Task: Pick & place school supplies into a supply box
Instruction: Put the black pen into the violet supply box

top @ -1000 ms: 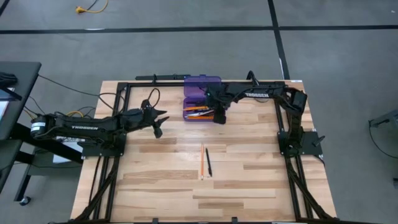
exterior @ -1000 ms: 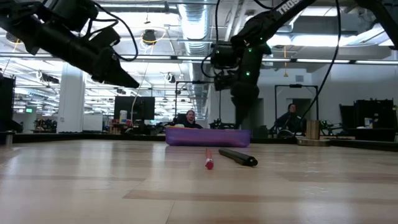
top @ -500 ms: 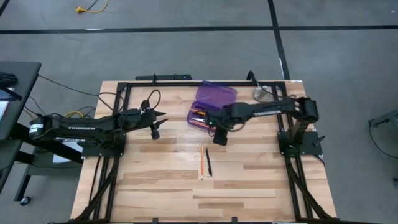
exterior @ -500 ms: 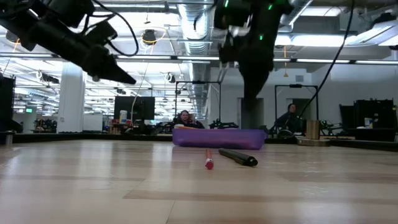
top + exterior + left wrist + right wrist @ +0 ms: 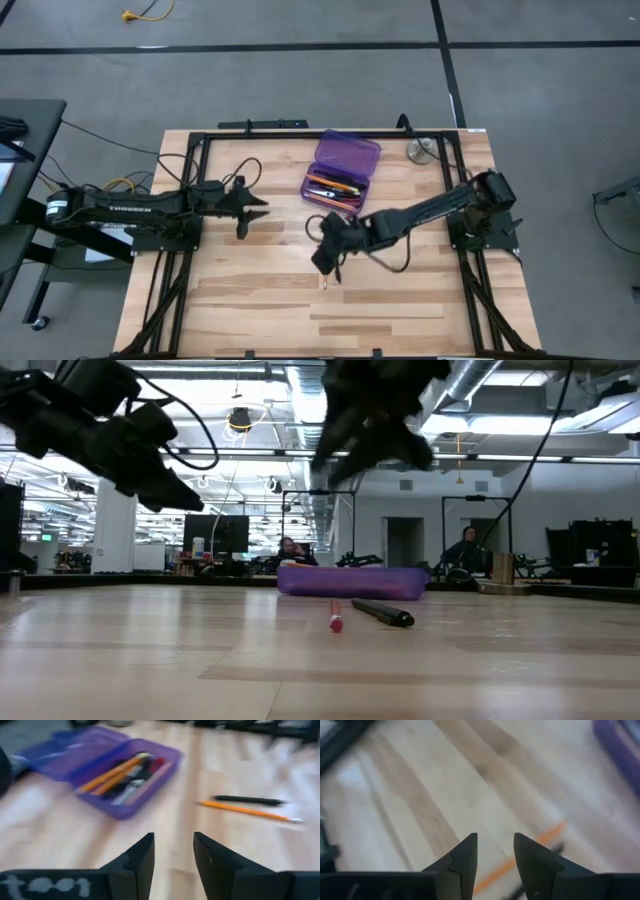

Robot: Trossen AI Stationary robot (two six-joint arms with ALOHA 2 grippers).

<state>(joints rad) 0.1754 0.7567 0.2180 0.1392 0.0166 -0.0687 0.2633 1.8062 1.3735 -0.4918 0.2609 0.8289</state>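
Observation:
The purple supply box (image 5: pixel 338 178) lies open and slanted at the table's far middle, its lid (image 5: pixel 349 152) flat behind it, with orange pencils, dark pens and something red inside (image 5: pixel 122 772). One orange pencil (image 5: pixel 248 811) and one black pen (image 5: pixel 245 800) lie side by side on the table's middle (image 5: pixel 336 622). My right gripper (image 5: pixel 325 262) hovers open above them and hides most of them in the high view; the pencil (image 5: pixel 520 857) shows past its fingers. My left gripper (image 5: pixel 252 210) is open in the air left of the box.
A round silver disc (image 5: pixel 422 150) sits near the far right corner. A black frame (image 5: pixel 200 150) runs along the table's edges. People sit in the room beyond the table (image 5: pixel 290 550). Bare wood lies toward the near edge.
My right gripper has left the supply box and swung toward the near edge, until it hangs over the loose pencil and pen. As it left, the box turned from square to slanted and shifted a little to the right. The loose pencil and pen have stayed put.

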